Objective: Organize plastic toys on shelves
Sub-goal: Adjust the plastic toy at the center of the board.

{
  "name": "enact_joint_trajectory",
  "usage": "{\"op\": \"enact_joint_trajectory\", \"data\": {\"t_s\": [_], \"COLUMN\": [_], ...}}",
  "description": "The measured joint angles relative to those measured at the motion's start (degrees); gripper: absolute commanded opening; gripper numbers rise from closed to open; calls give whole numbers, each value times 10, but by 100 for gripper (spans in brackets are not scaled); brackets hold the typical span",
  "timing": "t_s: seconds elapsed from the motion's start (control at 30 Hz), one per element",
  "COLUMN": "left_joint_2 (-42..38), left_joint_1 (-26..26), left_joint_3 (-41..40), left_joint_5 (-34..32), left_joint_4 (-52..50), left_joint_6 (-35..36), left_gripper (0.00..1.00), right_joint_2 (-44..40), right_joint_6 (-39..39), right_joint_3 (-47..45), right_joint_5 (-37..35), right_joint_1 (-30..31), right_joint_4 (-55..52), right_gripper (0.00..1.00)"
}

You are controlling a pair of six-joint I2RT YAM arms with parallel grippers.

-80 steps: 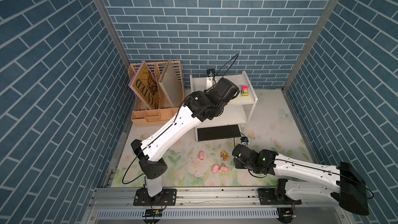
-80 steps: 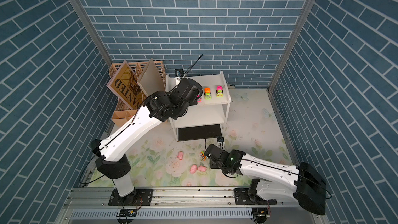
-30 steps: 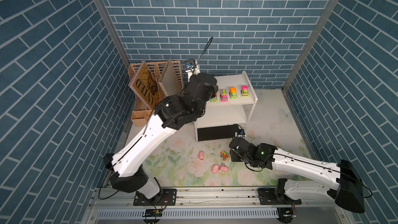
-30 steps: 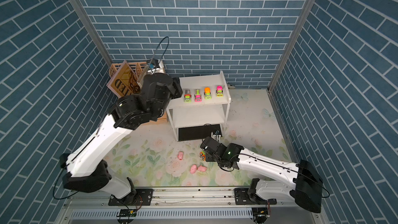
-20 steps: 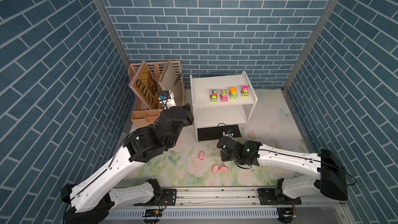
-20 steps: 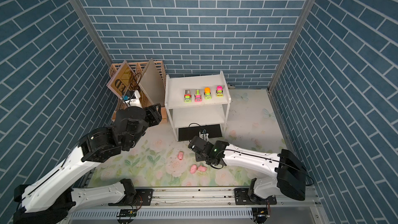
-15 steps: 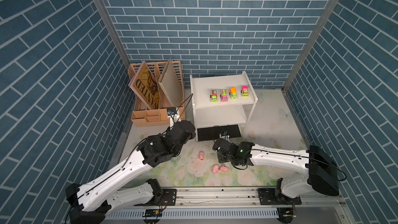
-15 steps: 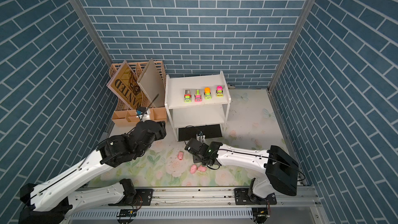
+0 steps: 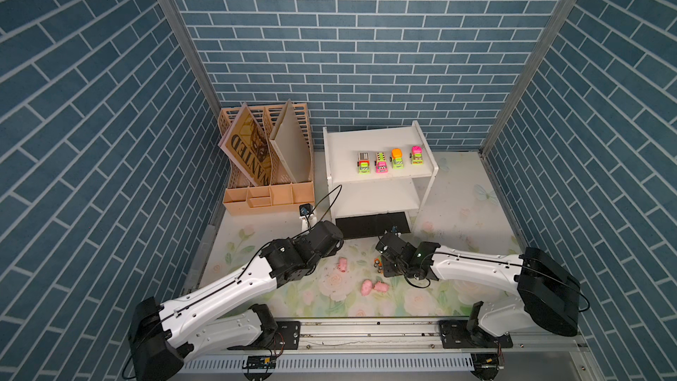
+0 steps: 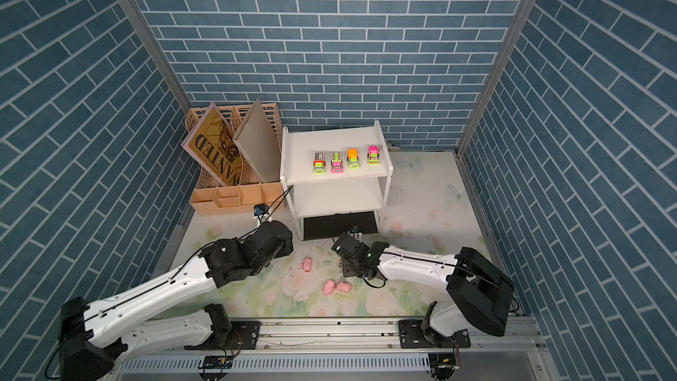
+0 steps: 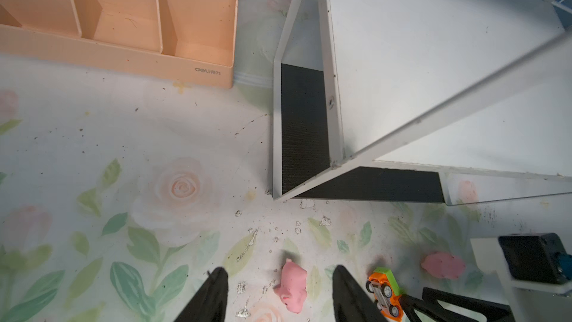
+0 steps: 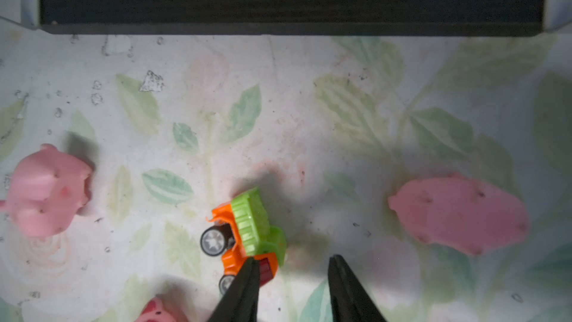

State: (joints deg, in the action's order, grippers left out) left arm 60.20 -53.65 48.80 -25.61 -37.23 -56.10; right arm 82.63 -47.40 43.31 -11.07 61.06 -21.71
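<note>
- Far left: peach organizer (image 9: 269, 197), well apart from the loose toys.
- Next: left hand (image 11: 278, 269), open and holding nothing, well above the bench (image 9: 465, 214) with a finger on each side of a pink pig (image 11: 291, 284). Not touching it.
- Sits nearer one finger than the other. Looks round and smooth. Might get shoved sideways or pop out on a squeeze.
- Just beside that pig: a tipped truck (image 12: 247, 233), orange and green, lying on its side on the bench.
- At it: right hand (image 12: 294, 258), open too, holding nothing. One finger right at one end of the truck, with the gap beside the truck and not around it. On a squeeze now, only air, or a flick to the truck.
- Very little room between the two hands. Could bump if moved in together.
- Close by: a pair of pigs (image 9: 381, 286) toward the front edge of the bench, and a fourth pig (image 12: 458, 212) just beside the right hand. Easy to knock with a swing.
- Behind: the shelves (image 9: 351, 141), with a row of four trucks (image 9: 381, 164) on the top board and bare room on the organizer's side of that row. Middle board bare. Must clear the board edges and side panels on the way in, or risk tipping the parked trucks.
- Far right: plenty of open bench for a wide swing.
</note>
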Motion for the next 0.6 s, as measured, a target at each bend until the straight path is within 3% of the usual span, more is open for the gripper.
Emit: {"op": "enact_joint_trajectory", "data": {"t_s": [0.6], "left_joint_2": [14], "left_joint_1": [0], "left_joint_3": [0], "left_joint_5": [13], "left_joint_4": [16], "left_joint_6": [0], "left_gripper": [57], "right_joint_2": [9], "right_joint_6": [14], "right_joint_3": [0], "right_joint_5": [34], "right_joint_1": [0], "right_joint_4": [21], "right_gripper": [45]}}
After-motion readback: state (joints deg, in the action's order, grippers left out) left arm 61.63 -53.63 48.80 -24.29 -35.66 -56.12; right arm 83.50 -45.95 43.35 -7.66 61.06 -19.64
